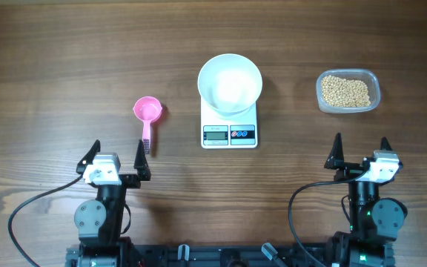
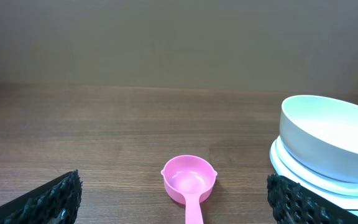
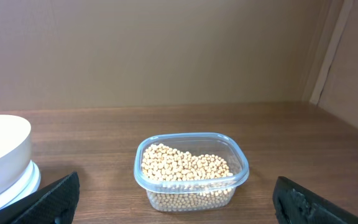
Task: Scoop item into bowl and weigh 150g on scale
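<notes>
A: Though parked in the air at the near left, spread wide and gripping nothing: left hand [image 1: 118, 144], over bare surface [image 1: 43, 67].
B: And from its wrist camera?
A: Dark ribbed fingers [image 2: 51, 199] at the two lower corners, far apart, the pink scoop between.
B: Next rightward?
A: Pink scoop [image 1: 147, 111], lying flat just beyond that hand. Cup away, handle pointing back toward the hand. Untouched, cup bare.
B: Then the middle?
A: White scale [image 1: 229, 133], display and buttons along its near edge, digits too small to read. Bowl [image 1: 230, 83] standing upright on top, white and bare inside, covering the platform.
B: Whereabouts of the beans?
A: Beans [image 1: 347, 92] inside the clear tub [image 1: 348, 73] at far right, well apart from scale and bowl. Spread across the tub's floor, below the rim.
B: Lastly, right hand [image 1: 360, 141]?
A: Near right, roughly in line with the tub, well short of it. Spread as wide as the left, holding nothing. From its wrist camera: one dark finger at each lower corner, tub centred beyond, bowl's edge at far left.
</notes>
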`<state>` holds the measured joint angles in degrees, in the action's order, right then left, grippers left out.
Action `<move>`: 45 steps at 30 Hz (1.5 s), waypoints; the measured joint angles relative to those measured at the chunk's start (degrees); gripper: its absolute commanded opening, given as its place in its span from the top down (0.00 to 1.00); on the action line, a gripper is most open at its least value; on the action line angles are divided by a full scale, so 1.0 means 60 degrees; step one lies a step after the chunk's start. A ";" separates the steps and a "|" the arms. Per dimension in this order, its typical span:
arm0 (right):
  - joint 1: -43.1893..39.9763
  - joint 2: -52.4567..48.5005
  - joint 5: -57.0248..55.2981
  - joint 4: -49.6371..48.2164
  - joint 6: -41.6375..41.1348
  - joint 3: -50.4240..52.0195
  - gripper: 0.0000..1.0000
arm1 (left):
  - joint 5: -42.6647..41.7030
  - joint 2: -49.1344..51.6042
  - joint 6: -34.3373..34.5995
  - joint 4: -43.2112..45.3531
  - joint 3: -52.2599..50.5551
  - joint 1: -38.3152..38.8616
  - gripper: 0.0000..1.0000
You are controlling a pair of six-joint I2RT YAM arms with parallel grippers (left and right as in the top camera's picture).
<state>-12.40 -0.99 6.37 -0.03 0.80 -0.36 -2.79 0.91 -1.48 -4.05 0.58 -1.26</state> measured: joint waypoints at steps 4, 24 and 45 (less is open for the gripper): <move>0.0000 0.0000 -0.0004 0.0000 0.0000 0.0000 0.00 | 0.0000 0.0000 0.0000 0.0000 0.0000 0.0000 0.00; 0.0000 0.0000 0.0000 0.0000 0.0000 0.0000 0.00 | 0.0000 0.0000 0.0000 0.0000 0.0000 0.0000 0.00; 0.0000 0.0000 0.0000 0.0000 0.0000 0.0000 0.00 | -0.0871 0.0000 0.1570 0.0131 0.0000 0.0000 0.00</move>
<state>-12.40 -0.99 6.37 -0.03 0.80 -0.36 -8.01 0.91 7.94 -3.27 0.58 -1.26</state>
